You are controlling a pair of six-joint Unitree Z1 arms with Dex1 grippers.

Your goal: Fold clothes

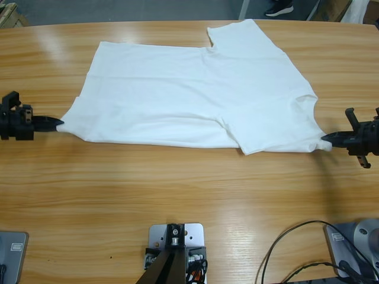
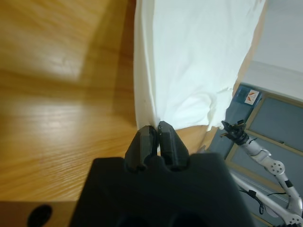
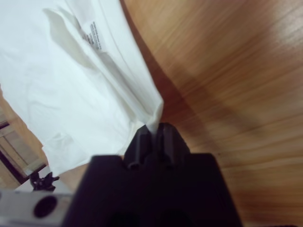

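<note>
The clothes, a white T-shirt (image 1: 195, 94), lie spread flat across the middle of the wooden table (image 1: 177, 195), one sleeve pointing to the far edge. At the table's left side my left gripper (image 1: 58, 123) is shut on the shirt's left corner; in the left wrist view the cloth (image 2: 189, 61) runs away from the closed gripper (image 2: 158, 127). At the right side my right gripper (image 1: 325, 139) is shut on the shirt's right corner. The right wrist view shows the fabric (image 3: 71, 80) pinched at the gripper (image 3: 152, 126), with small dark lettering on it.
Bare wood stretches along the near half of the table. Black cables (image 1: 296, 248) lie at the bottom right. A person's dark shoe (image 1: 278, 8) shows on the floor beyond the far edge. The other arm (image 2: 255, 151) appears in the left wrist view's background.
</note>
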